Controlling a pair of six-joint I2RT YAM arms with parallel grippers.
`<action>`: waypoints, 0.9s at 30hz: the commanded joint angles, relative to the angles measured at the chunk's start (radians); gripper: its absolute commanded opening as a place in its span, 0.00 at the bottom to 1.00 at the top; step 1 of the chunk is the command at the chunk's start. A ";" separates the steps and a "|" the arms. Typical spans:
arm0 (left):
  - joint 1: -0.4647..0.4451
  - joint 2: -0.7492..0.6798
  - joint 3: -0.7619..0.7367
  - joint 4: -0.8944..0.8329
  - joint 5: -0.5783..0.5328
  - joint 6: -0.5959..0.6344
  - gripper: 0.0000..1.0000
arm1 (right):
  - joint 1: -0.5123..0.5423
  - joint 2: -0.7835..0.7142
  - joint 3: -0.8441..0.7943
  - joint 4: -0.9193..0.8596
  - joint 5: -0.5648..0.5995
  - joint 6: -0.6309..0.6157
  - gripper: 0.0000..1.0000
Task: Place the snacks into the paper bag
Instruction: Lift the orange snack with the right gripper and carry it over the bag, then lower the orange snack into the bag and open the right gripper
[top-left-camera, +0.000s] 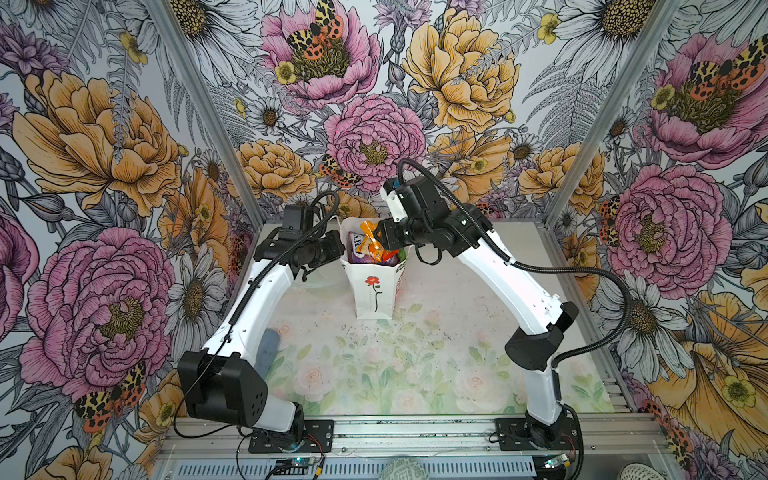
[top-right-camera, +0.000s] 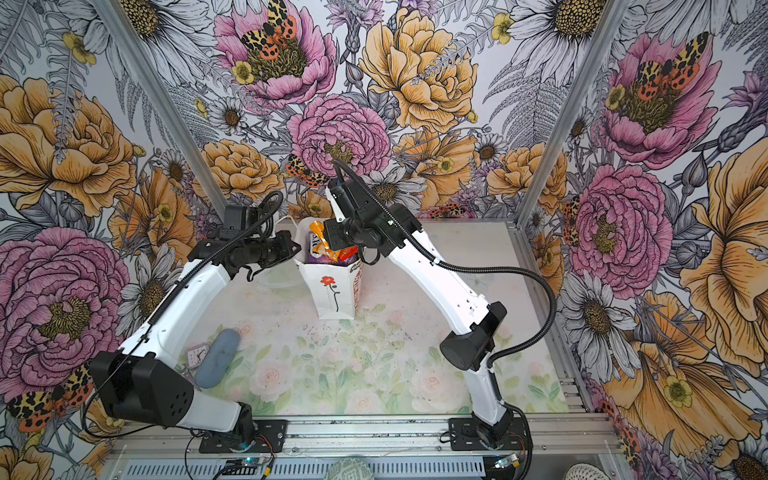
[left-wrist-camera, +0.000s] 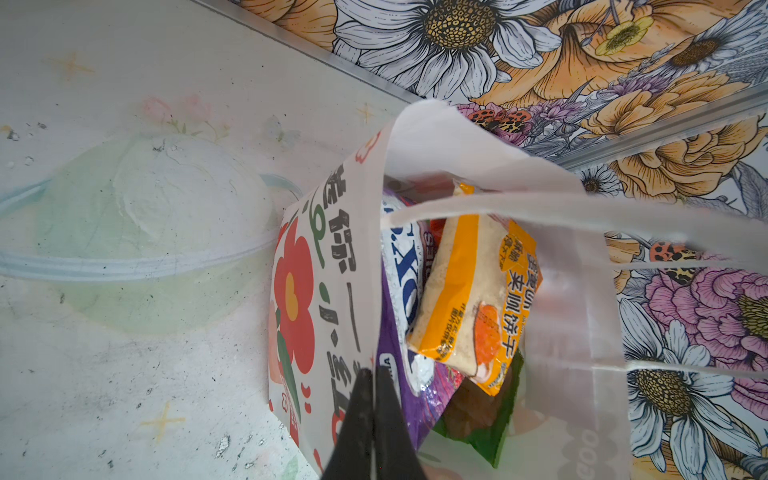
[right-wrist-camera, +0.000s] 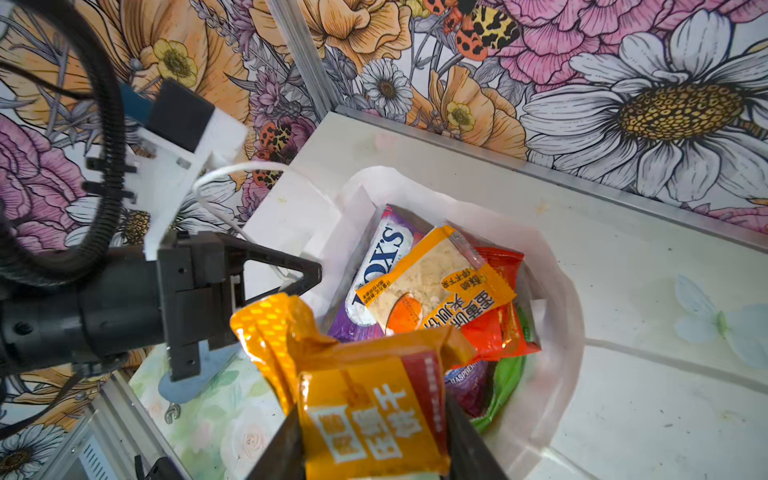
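The white paper bag (top-left-camera: 371, 291) with a red rose stands upright at the middle back in both top views. My left gripper (left-wrist-camera: 373, 372) is shut on its left rim. My right gripper (right-wrist-camera: 374, 428) hovers over the mouth, shut on an orange packet (right-wrist-camera: 361, 399) that sticks up above the rim (top-left-camera: 368, 239). Inside lie a purple pouch (right-wrist-camera: 376, 257), a small orange-yellow packet (right-wrist-camera: 440, 286), a red packet (right-wrist-camera: 500, 291), a small purple packet (right-wrist-camera: 467, 384) and a green chip bag (right-wrist-camera: 509, 382).
A pale green ringed planet is printed on the table top just left of the bag. A blue-grey oblong object (top-right-camera: 218, 357) and a small clock (top-right-camera: 194, 354) lie near the left arm's base. The back wall stands close behind the bag.
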 joint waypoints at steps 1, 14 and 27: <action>-0.002 -0.053 0.010 0.047 0.018 0.007 0.04 | 0.002 0.029 0.047 -0.030 0.044 0.000 0.27; 0.001 -0.048 0.009 0.048 0.020 0.005 0.04 | 0.045 0.148 0.073 -0.109 0.086 -0.012 0.28; 0.001 -0.048 0.010 0.048 0.021 0.005 0.04 | 0.061 0.148 0.082 -0.137 0.118 -0.022 0.59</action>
